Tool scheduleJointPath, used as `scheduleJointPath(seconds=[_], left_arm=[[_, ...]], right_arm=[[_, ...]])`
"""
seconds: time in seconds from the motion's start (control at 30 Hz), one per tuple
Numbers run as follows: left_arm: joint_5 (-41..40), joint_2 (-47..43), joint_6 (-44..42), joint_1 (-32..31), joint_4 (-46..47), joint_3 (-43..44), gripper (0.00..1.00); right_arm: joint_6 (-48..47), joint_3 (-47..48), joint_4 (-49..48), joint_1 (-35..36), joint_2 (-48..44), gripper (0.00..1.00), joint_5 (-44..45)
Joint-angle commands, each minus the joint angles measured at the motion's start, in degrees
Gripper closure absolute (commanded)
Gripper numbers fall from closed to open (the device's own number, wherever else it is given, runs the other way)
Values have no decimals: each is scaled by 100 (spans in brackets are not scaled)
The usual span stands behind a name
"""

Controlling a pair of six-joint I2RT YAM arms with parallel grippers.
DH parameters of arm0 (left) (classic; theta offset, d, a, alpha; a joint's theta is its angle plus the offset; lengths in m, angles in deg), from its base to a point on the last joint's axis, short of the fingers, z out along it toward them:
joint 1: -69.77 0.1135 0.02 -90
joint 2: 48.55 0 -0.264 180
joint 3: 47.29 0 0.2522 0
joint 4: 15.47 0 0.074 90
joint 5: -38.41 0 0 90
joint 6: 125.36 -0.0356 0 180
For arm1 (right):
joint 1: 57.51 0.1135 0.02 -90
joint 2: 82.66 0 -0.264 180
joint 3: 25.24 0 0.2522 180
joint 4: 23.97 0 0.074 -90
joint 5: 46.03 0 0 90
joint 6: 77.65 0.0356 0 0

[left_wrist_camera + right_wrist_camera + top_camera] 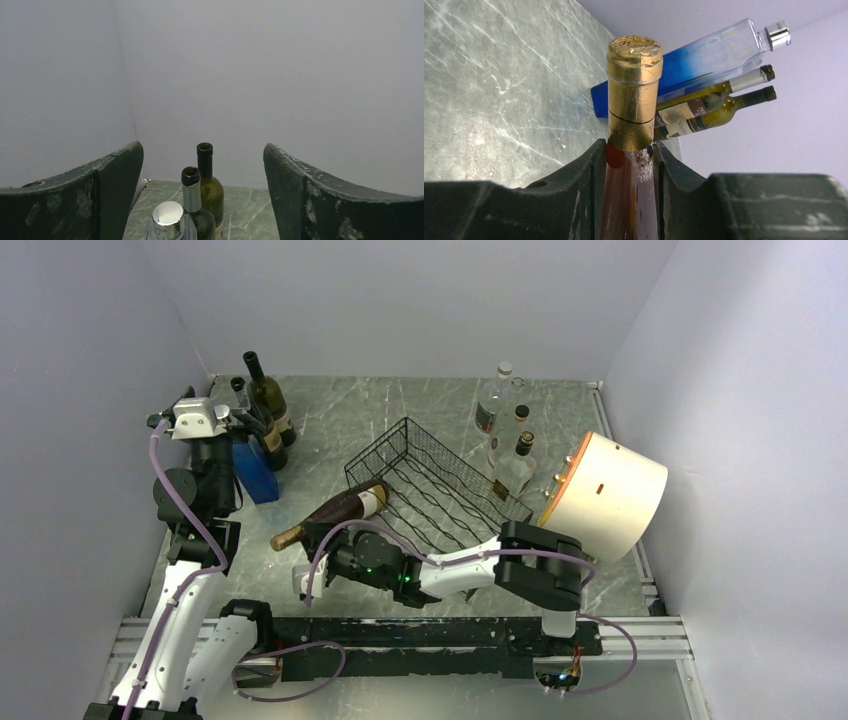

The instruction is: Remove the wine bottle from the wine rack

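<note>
From overhead I see the black thin-wire rectangular wine rack sitting skewed in the middle of the grey marbled table. The dark glass wine bottle with a gold-foil neck lies on its side, base at the rack's near-left corner, neck pointing out to the left. My right gripper is down at that neck. My left gripper is raised at far left, beside upright green bottles.

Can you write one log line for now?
right claw: shut on bottle neck | bottle: base at rack corner | left claw: open
</note>
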Motion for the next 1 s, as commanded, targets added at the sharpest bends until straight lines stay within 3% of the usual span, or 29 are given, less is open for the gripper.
scheduleJointPath(seconds=[0.0,0.1,0.27,0.57,0.77,0.97], left_arm=[[5,-69,231,-45,-152,228,7],[19,-4,494,-223,-818,538,7],[63,-229,1613,-224,-3471,1353,4],[747,-1661,2686,-225,-6186,1188,0],[1125,-2272,3337,-225,-6919,992,1],[1476,-2137,4451,-225,-7710,766,0]], right_arm=[[146,-55,-1425,-84,-476,100,-156],[111,-109,-1479,-122,-436,100,-53],[126,-165,-1495,-157,-383,100,-36],[133,-181,-1494,-253,-356,100,-63],[105,-134,-1446,-293,-310,100,-100],[79,-132,-1436,-315,-311,100,-90]])
